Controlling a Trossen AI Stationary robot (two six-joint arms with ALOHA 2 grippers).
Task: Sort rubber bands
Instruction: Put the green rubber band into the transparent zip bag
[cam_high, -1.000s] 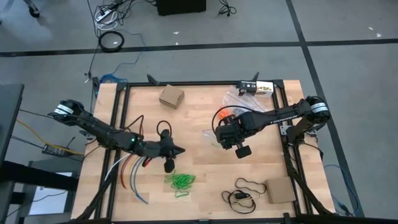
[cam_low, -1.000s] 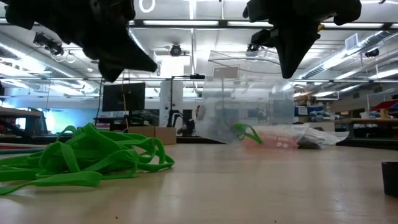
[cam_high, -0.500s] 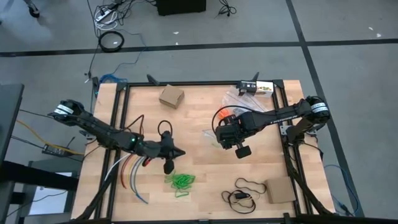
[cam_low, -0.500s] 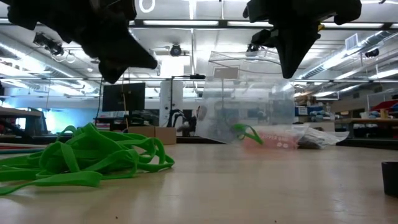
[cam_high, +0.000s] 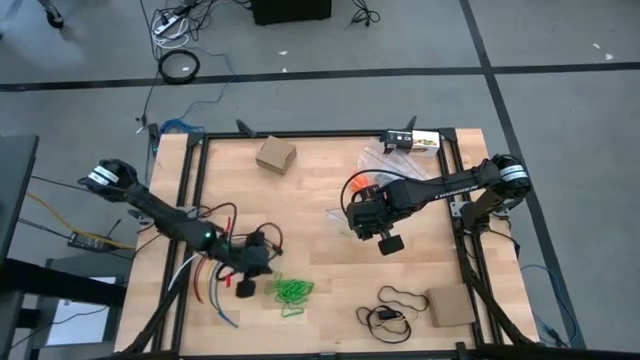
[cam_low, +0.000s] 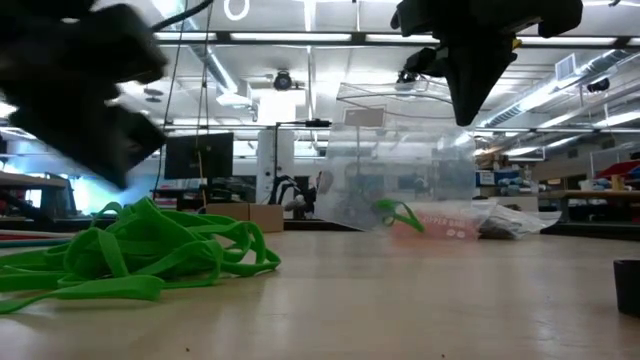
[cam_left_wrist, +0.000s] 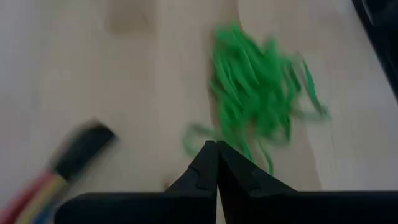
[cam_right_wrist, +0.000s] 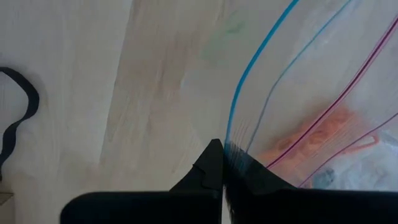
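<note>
A heap of bright green rubber bands (cam_high: 291, 291) (cam_left_wrist: 258, 81) lies on the wooden table near its front edge. My left gripper (cam_high: 270, 265) (cam_left_wrist: 216, 144) hovers shut just left of and behind the heap, slanting down, with nothing between its fingers. My right gripper (cam_high: 360, 222) (cam_low: 470, 118) is shut on a clear zip bag (cam_low: 400, 170) at mid-right. The bag holds orange bands (cam_high: 364, 190) and a green band (cam_low: 400, 213). Dark loops (cam_high: 392, 308) lie at the front right. My right gripper pinches the bag's open top edge, by the blue zip line (cam_right_wrist: 232, 138), between its two fingers. The fingers come from above, pointing down. The bag hangs below them with its mouth raised, and its lower part (cam_low: 445, 225) rests on the table.
One cardboard box (cam_high: 275, 155) sits at the back left, another (cam_high: 450, 307) at the front right. Long coloured cables (cam_high: 208, 278) curve along the table's left side beside my left arm. A black loop (cam_right_wrist: 15, 118) lies near the bag.
My left gripper has swung toward the table's left and near edges and sunk lower, tipping its fingers further down, and now stands closer to the green heap. It has stayed shut. The green heap and the held bag have not moved.
</note>
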